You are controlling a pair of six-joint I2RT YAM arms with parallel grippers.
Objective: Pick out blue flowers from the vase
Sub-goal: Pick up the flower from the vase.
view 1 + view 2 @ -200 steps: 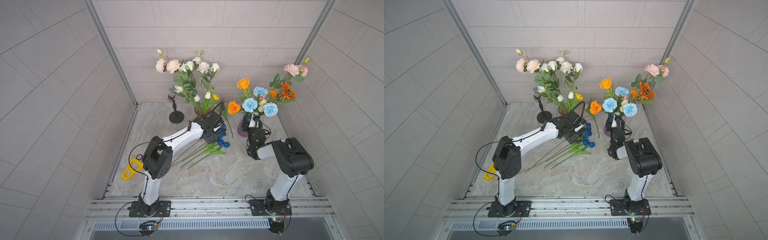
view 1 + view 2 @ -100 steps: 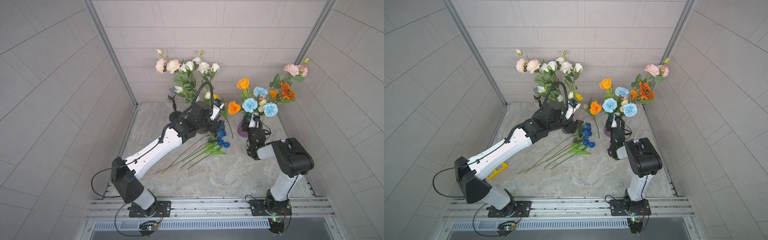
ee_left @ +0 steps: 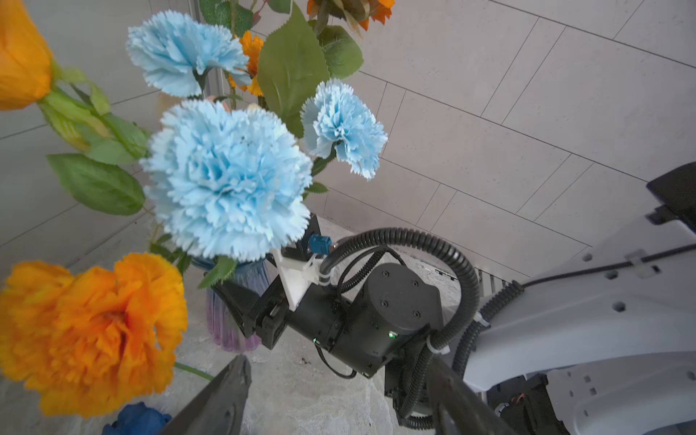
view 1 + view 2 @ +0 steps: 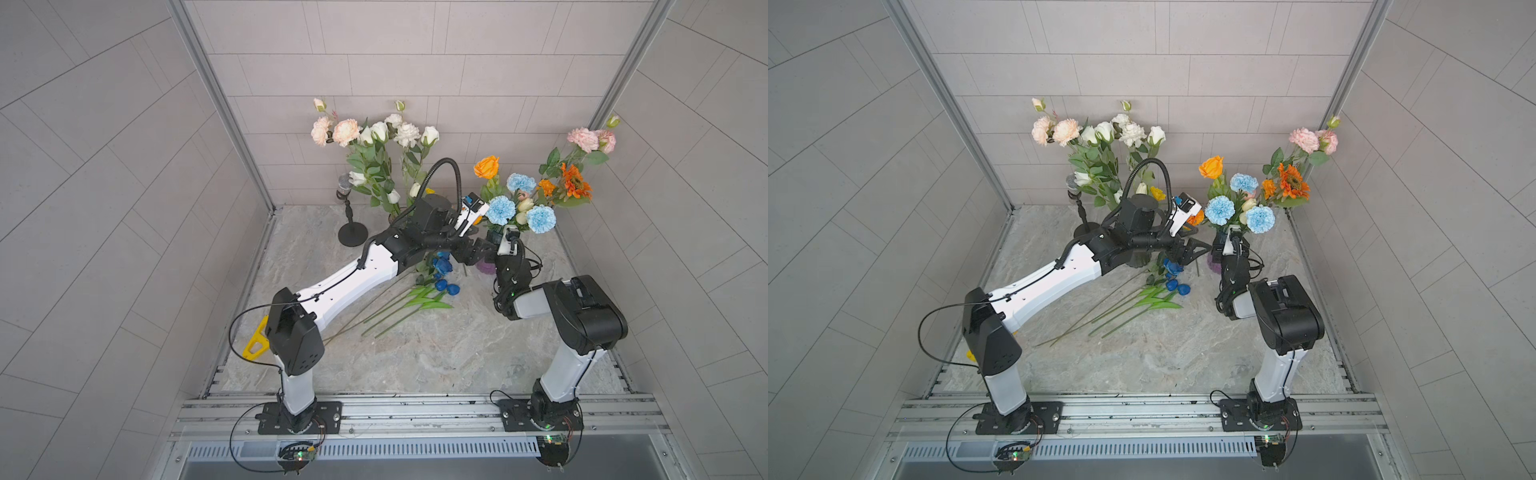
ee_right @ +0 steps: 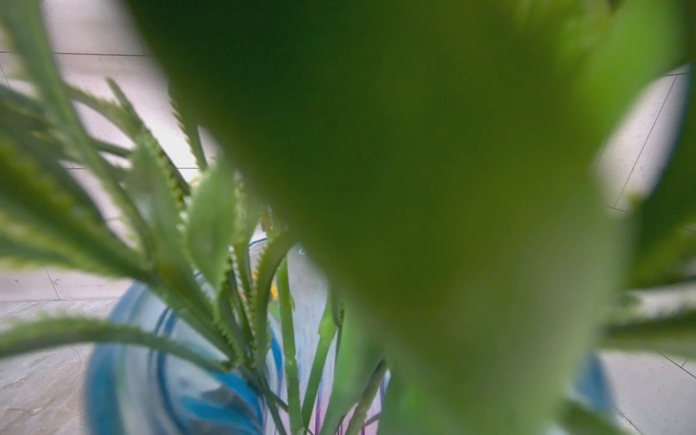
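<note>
The marble table lay in the middle of both top views; clock hours here are read on it, with twelve at the back wall. The left arm stretched from seven o'clock towards one o'clock. Its left gripper hung just beside the vase, jaws spread wide with nothing between them. In the left wrist view its two dark fingers stood apart over bare marble. The right arm came folded from five o'clock, and the right gripper sat against the side of the vase; I could not tell whether it was clamped on the glass or only touching it.

A bunch of white and pink flowers stood at twelve o'clock. The purple-and-blue vase stood at one o'clock and held orange blooms, pink ones and three pale blue carnations, all upright in it. Leaves blurred most of the right wrist view, with stems running down into the vase mouth.

Dark blue flowers lay flat near the table's centre, blooms towards one o'clock and long green stems trailing to eight. A microphone stand stood at eleven o'clock. A yellow tool lay at eight, at the table's edge.
</note>
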